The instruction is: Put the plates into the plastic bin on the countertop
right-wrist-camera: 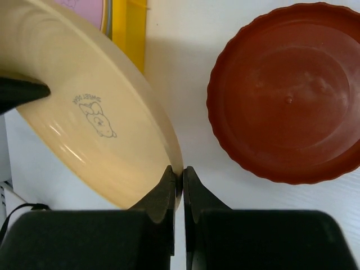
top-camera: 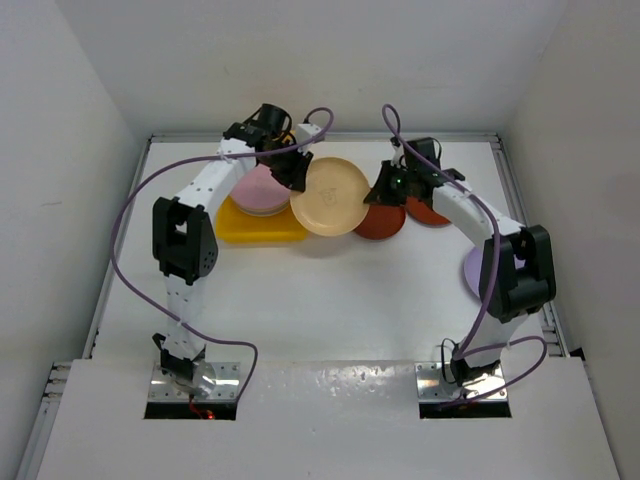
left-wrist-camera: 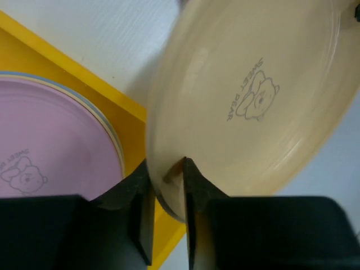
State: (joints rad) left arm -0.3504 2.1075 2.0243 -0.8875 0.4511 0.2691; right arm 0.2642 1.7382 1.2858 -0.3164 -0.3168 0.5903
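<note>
A tan-yellow plate (top-camera: 330,197) hangs tilted above the countertop (top-camera: 330,300), just right of the yellow plastic bin (top-camera: 250,230). My left gripper (top-camera: 297,175) is shut on its left rim, which sits between the jaws in the left wrist view (left-wrist-camera: 166,180). My right gripper (top-camera: 385,188) is shut on the opposite rim (right-wrist-camera: 181,174). The plate fills part of both wrist views (left-wrist-camera: 253,84) (right-wrist-camera: 84,112). A pink plate (top-camera: 260,188) tops the stack in the bin (left-wrist-camera: 45,146), with blue and cream rims showing under it.
A dark red plate (top-camera: 383,225) lies flat just under my right gripper (right-wrist-camera: 287,90). A second dark red plate (top-camera: 432,213) lies to the right of it. A lilac plate (top-camera: 472,270) sits by the right edge, partly under the right arm. Walls enclose the table.
</note>
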